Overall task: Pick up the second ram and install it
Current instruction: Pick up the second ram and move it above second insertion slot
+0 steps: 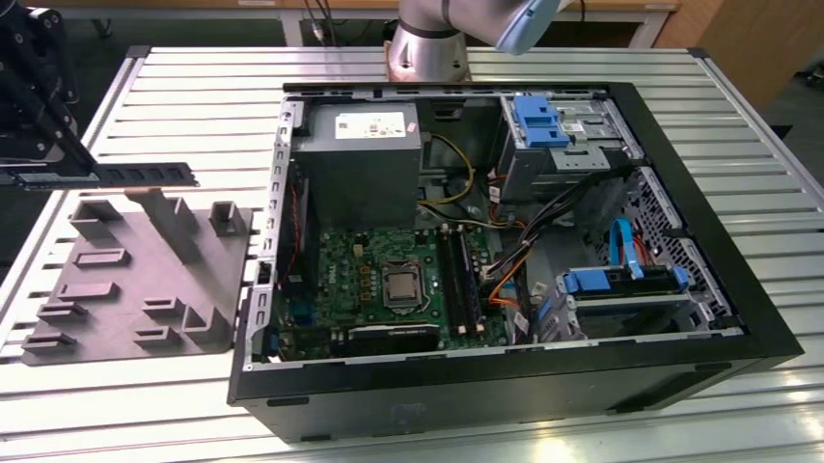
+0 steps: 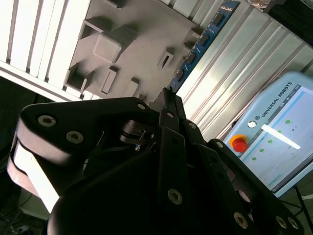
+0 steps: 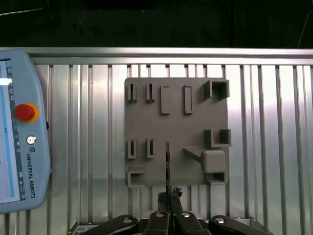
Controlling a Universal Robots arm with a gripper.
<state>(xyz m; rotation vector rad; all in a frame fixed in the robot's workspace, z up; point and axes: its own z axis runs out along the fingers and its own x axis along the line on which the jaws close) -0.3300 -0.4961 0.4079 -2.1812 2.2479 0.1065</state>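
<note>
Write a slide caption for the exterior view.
Pincer holds the second ram level over the gray fixture tray, beside the open computer case.

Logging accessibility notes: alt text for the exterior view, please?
The gripper holds the ram near its middle over a grey fixture at the exterior view's left, beside the open computer case. The green motherboard lies exposed inside the case.
</note>
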